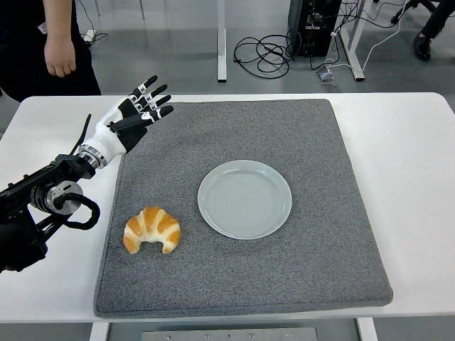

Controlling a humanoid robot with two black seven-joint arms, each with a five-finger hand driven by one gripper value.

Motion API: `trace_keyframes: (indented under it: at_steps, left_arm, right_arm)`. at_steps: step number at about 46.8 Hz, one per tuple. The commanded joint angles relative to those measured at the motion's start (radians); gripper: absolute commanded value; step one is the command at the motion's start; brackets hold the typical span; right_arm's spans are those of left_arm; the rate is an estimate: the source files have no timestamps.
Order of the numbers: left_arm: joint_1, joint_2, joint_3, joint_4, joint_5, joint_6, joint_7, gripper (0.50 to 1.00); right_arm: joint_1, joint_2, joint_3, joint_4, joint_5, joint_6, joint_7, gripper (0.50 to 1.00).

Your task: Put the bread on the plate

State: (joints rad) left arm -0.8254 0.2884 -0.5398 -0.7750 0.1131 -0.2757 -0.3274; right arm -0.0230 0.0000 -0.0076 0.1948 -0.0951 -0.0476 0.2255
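The golden-brown croissant (151,230) lies on the grey felt mat (320,270), left of the round pale-grey plate (244,199) and apart from it. The left black-and-white robot hand (135,114) hovers above the mat's far-left corner, fingers spread, holding nothing. A person (50,42) is cropped at top left

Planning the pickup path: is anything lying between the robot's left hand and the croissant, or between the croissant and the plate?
Nothing visible. The left hand hovers open over the far left corner of the grey felt mat; only bare mat separates it from the golden croissant, and bare mat lies between that and the pale round plate.
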Motion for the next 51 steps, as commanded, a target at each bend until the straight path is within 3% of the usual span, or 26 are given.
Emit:
trace_keyframes:
  at_steps: [1, 24, 34, 51]
  left_arm:
    - [0.0, 0.0, 0.001, 0.0, -0.001, 0.003, -0.004, 0.968]
    - [0.002, 0.002, 0.0, 0.0, 0.011, 0.006, -0.012, 0.966]
    - [0.002, 0.008, 0.003, 0.0, 0.011, 0.003, -0.067, 0.966]
    - [0.002, 0.009, 0.001, 0.0, 0.011, 0.003, -0.068, 0.968]
  right_arm:
    - [0.0, 0.0, 0.0, 0.0, 0.0, 0.0, 0.0, 1.0]
    - [0.0, 0.0, 0.0, 0.0, 0.0, 0.0, 0.0, 1.0]
    - [0.0, 0.0, 0.0, 0.0, 0.0, 0.0, 0.0, 1.0]
    - [0.0, 0.0, -0.002, 0.002, 0.0, 0.0, 0.0, 1.0]
